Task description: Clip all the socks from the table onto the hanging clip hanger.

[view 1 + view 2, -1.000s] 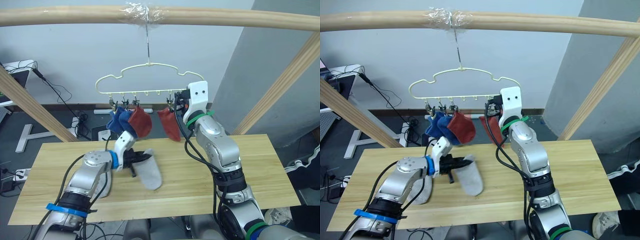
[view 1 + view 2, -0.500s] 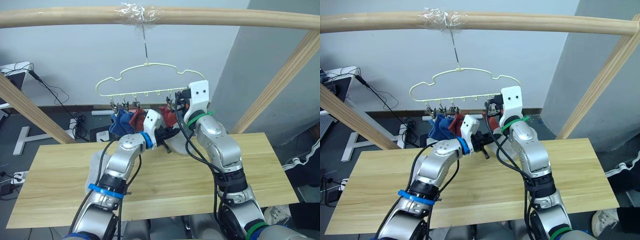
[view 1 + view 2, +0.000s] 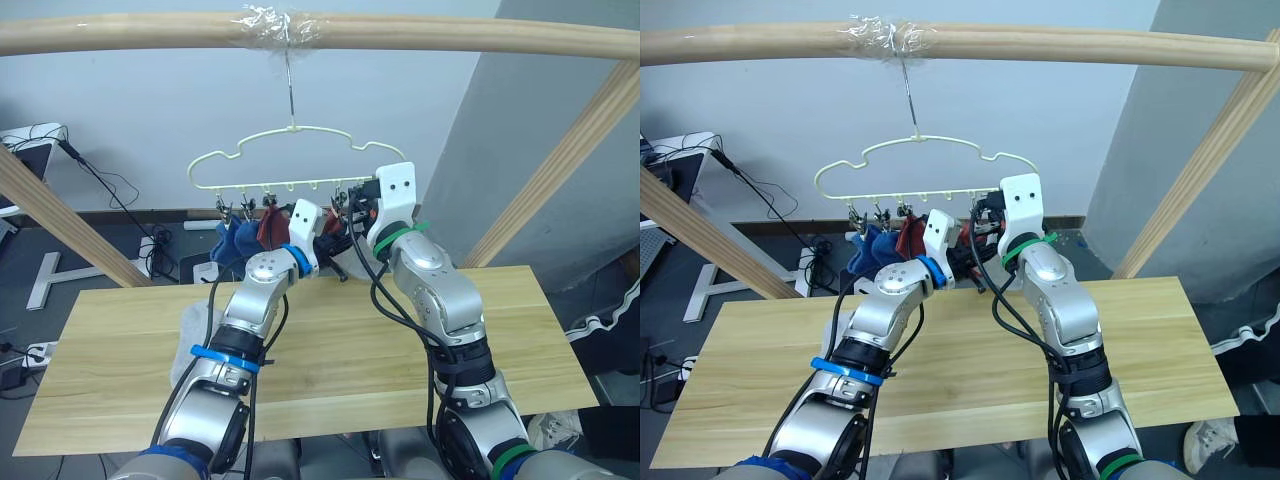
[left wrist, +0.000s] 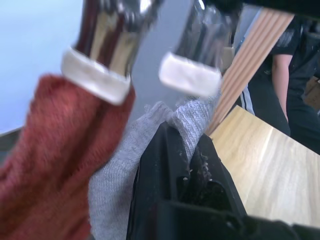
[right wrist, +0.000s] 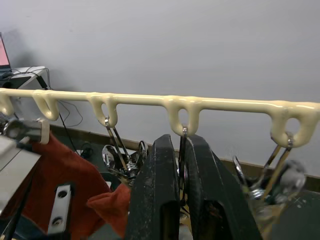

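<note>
The grey sock (image 4: 150, 145), pinched by its edge between the closed fingers of the left gripper (image 4: 187, 165), has been lifted off the table (image 3: 520, 330) within the last second and now sits just below the open mouth of a metal clip (image 4: 190, 75). A red sock (image 4: 55, 165), already held in the neighbouring clip (image 4: 97, 75), hangs just beside the left gripper. The right gripper (image 5: 181, 165) has stayed at the hanger (image 3: 290, 170), its two fingers squeezed around the handles of one clip directly under the yellow rail (image 5: 165, 100); by position this appears to be the clip held open for the grey sock, though the views do not confirm it.

The change marks the transfer from table to hanger as nearly done for this sock; the insertion itself is judged not yet complete, since the fabric lies below the clip pads rather than between them. To the far side of the left gripper, blue socks (image 3: 235, 240) and another red sock (image 3: 268, 228) hang from the hanger. Below the left arm, a further grey sock (image 3: 190, 335) lies on the table and remains to be clipped.
</note>
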Robot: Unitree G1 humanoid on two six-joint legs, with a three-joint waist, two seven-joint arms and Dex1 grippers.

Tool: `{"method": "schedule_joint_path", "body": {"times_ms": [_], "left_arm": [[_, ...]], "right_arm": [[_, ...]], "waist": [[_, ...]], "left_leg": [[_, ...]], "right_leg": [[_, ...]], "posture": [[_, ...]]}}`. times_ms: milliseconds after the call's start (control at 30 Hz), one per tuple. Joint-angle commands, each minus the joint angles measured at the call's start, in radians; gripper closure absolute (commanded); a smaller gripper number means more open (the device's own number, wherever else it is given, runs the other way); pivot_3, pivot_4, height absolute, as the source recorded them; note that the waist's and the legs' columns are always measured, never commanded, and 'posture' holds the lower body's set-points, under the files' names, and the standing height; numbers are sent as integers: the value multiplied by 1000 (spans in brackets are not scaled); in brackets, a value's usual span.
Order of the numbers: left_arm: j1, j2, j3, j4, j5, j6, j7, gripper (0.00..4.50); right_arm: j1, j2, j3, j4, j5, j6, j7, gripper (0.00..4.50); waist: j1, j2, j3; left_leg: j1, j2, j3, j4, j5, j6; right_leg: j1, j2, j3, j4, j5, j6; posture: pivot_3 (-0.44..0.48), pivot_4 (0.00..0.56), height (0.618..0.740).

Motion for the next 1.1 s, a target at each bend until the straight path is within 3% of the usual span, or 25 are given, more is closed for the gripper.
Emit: {"method": "schedule_joint_path", "body": {"times_ms": [33, 267, 400, 567, 667, 933, 1100], "left_arm": [[-27, -11, 16, -19, -9, -25, 5, 4476], [-24, -22, 25, -38, -17, -23, -2, 4476], [-14, -20, 30, -52, -27, -23, -11, 4500], [18, 5, 6, -75, -5, -37, -33, 3076], [50, 38, -22, -91, 21, -77, -68, 2129], [181, 131, -11, -215, -7, -119, -148, 2129], [275, 213, 21, -305, -10, -137, -169, 2129]], "right_arm": [[0, 7, 0, -49, 17, 13, 5, 4500], [8, 11, -4, -55, 15, 33, 3, 4500], [11, 15, -12, -56, 18, 22, 4, 3210], [12, 4, 0, -61, 11, 31, 13, 1289], [24, -8, 16, -75, -1, 36, 16, 1275], [130, -100, 74, -218, 0, 63, 74, 1275], [231, -224, 95, -338, 10, 74, 156, 1275]], "waist": [[0, 0, 0], [0, 0, 0], [0, 0, 0], [0, 0, 0], [-1, 0, 0], [0, 0, 0], [0, 0, 0]], "left_leg": [[0, 0, 0, 0, 0, 0], [0, 0, 0, 0, 0, 0], [0, 0, 0, 0, 0, 0], [0, 0, 0, 0, 0, 0], [0, 0, 0, 0, 0, 0], [0, 0, 0, 0, 0, -1], [0, 0, 0, 0, 0, -1]], "right_leg": [[0, 0, 0, 0, 0, 0], [0, 0, 0, 0, 0, 0], [0, 0, 0, 0, 0, 0], [0, 0, 0, 0, 0, 0], [0, 0, 0, 0, 0, 0], [0, 0, 0, 0, 0, 0], [0, 0, 0, 0, 0, 0]], "posture": [[-54, 175, 705], [-54, 176, 705], [-51, 177, 705], [-51, 176, 705], [-55, 176, 705], [-56, 168, 705], [-55, 159, 705]]}}
